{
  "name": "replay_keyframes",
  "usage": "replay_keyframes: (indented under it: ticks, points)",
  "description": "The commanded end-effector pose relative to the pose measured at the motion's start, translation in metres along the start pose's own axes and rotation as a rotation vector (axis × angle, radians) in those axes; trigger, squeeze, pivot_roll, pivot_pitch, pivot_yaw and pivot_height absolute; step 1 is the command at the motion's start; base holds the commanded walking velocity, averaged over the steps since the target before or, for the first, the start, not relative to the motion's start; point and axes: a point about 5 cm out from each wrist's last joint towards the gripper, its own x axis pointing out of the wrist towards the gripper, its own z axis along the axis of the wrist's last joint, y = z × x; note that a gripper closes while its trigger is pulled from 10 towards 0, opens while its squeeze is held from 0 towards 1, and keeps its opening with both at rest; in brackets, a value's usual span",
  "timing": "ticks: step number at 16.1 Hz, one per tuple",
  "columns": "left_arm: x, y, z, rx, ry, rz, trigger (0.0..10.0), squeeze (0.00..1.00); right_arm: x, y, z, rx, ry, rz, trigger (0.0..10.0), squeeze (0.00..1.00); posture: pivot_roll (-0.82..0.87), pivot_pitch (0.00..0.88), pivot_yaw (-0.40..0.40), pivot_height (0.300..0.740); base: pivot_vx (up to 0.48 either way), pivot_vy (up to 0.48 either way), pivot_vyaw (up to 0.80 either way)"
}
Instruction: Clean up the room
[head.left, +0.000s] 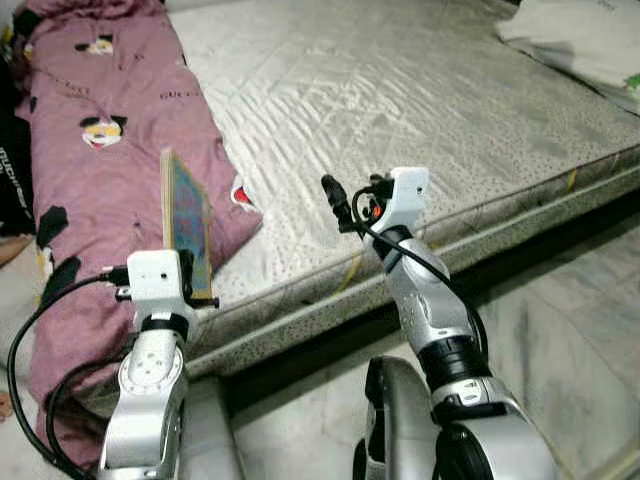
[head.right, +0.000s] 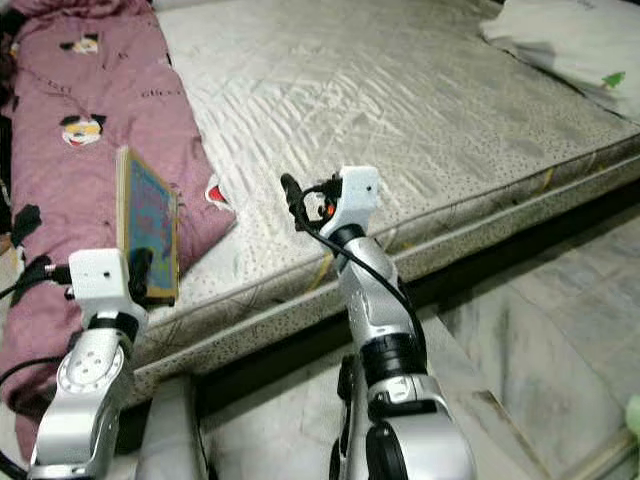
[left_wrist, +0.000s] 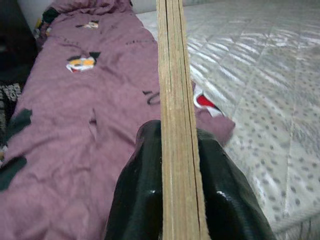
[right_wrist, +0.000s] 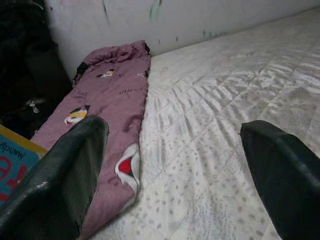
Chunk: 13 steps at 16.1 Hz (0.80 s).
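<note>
The left gripper (left_wrist: 180, 200) is clamped on a thin book (head.left: 187, 225), one black finger on each cover, as the left wrist view shows along the page edge. The book stands upright on edge, lifted clear of the bedding, above the front edge of the mattress (head.left: 430, 110) near its left end. A blue cover with red lettering faces toward the right arm.

A mauve blanket (head.left: 110, 130) with cartoon patches runs along the left edge of the mattress, from the far end down over the front edge. A white bundle (head.left: 585, 40) lies at the far right corner of the mattress. The floor (head.left: 560, 330) in front of the bed is pale stone.

The right gripper (right_wrist: 170, 175) hovers over the front edge of the mattress, near its middle, with its fingers spread wide and nothing between them.

Step in hand, as judged: the book is picked up and carried, and its destination is not in view. The next move calls for a firm grip, since the book is held near one end and can pivot between the fingers. The robot needs a shelf, table or stack to receive the book, and should keep the free arm clear of the mattress when turning.
</note>
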Motion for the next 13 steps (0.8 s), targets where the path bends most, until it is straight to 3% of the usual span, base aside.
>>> replay_keyframes:
  ticks: [1,3,8,10,13]
  points:
    - [0.000,0.001,0.011,0.020,-0.055,0.006,10.0,0.00,0.000,0.004,0.003,-0.003,-0.007,0.009,10.0,0.00,0.00,0.000,0.014,0.624,0.000,0.000,0.00]
    - [-0.002,-0.002,0.009,-0.018,-0.051,-0.023,10.0,0.00,-0.002,0.002,0.002,-0.010,-0.002,0.002,10.0,0.00,-0.01,0.000,0.013,0.643,0.000,0.000,0.00]
    - [0.003,-0.008,0.018,-0.016,-0.098,-0.045,10.0,0.00,-0.005,-0.001,0.002,-0.023,0.009,-0.006,10.0,0.00,-0.01,0.000,0.002,0.691,0.000,0.000,0.00]
    - [0.005,-0.017,0.028,0.036,-0.153,-0.090,10.0,0.00,-0.005,-0.002,0.003,-0.032,0.011,-0.003,10.0,0.00,-0.01,0.000,-0.002,0.720,0.000,0.000,0.00]
    - [0.004,-0.020,0.028,0.046,-0.153,-0.104,10.0,0.00,-0.004,-0.003,0.003,-0.035,0.011,-0.005,10.0,0.00,-0.01,0.000,0.000,0.740,0.000,0.000,0.00]
